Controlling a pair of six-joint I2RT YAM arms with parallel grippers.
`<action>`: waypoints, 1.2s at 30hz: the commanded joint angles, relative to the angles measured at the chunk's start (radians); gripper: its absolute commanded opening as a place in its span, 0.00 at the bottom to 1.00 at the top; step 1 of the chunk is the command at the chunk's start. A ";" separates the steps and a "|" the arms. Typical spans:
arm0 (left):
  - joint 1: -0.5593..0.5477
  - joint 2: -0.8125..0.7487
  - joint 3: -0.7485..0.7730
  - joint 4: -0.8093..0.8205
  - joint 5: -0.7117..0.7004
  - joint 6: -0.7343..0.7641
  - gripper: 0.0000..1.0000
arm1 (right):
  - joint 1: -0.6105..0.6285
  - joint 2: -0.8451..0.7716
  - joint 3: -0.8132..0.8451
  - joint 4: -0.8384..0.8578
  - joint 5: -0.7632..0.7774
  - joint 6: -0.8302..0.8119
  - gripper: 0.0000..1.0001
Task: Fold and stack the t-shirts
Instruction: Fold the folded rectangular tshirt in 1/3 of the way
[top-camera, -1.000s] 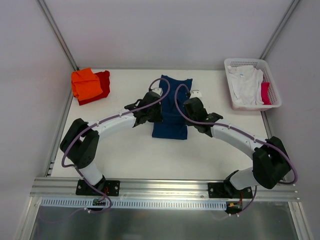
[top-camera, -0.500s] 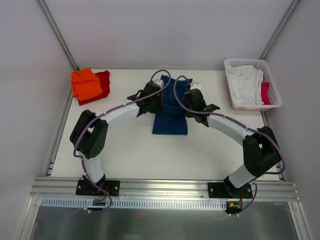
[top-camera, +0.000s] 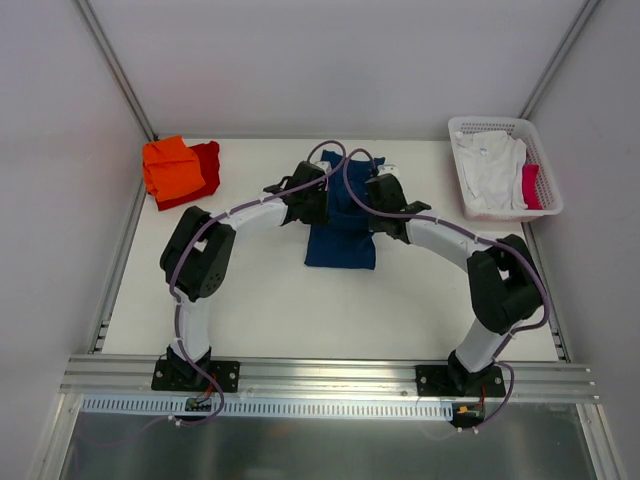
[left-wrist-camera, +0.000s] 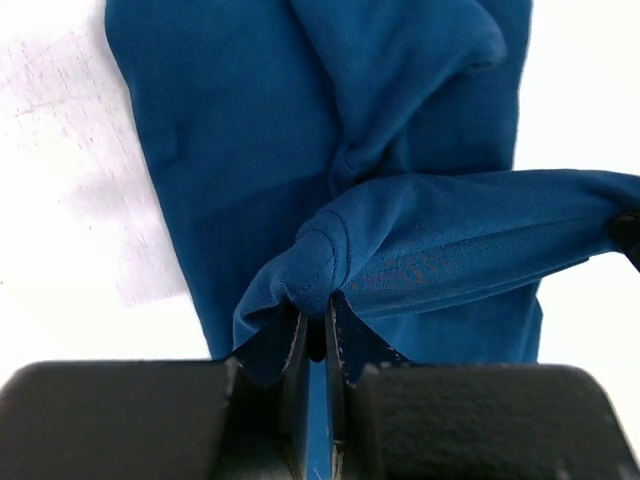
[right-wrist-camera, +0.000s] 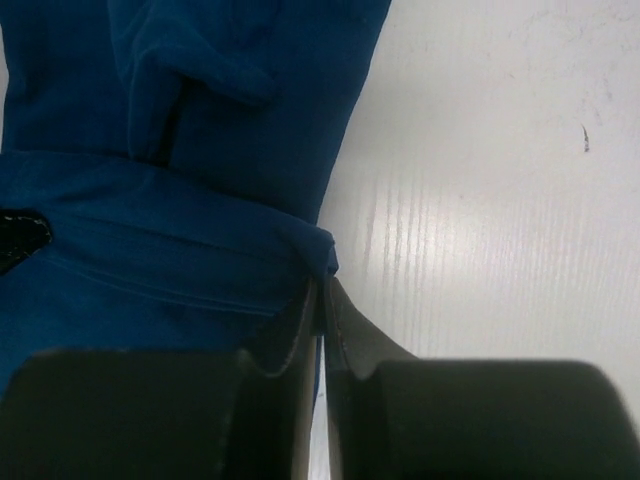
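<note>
The navy blue t-shirt (top-camera: 340, 245) lies as a long narrow strip in the middle of the table. My left gripper (top-camera: 320, 198) is shut on a bunched hem on its left side, seen close up in the left wrist view with the left gripper (left-wrist-camera: 318, 315) pinching the blue cloth (left-wrist-camera: 250, 150). My right gripper (top-camera: 368, 203) is shut on the right side of the same hem, and the right wrist view shows the right gripper (right-wrist-camera: 322, 300) on the shirt (right-wrist-camera: 200, 120). The hem is stretched between the two grippers above the rest of the shirt. No chest print shows.
A folded orange t-shirt (top-camera: 172, 165) lies on a red one (top-camera: 207, 172) at the far left corner. The white lattice basket (top-camera: 546, 205) at the far right holds a white t-shirt (top-camera: 490, 165) and a pinkish-red one (top-camera: 531, 185). Grey walls close in the table's far side and both flanks.
Both arms have reached farther from their bases, carrying the pinched hem over the shirt toward its far end. The near edge of the shirt has slid slightly toward the far side.
</note>
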 joint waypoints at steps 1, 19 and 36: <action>0.030 0.026 0.049 -0.004 0.011 0.038 0.00 | -0.023 0.034 0.064 0.004 0.006 -0.026 0.09; 0.049 -0.128 -0.104 -0.005 -0.043 0.004 0.99 | -0.028 -0.047 0.092 -0.045 -0.011 -0.039 0.54; 0.047 -0.295 -0.355 -0.001 -0.040 -0.102 0.99 | 0.115 -0.102 0.028 -0.056 -0.052 0.019 0.00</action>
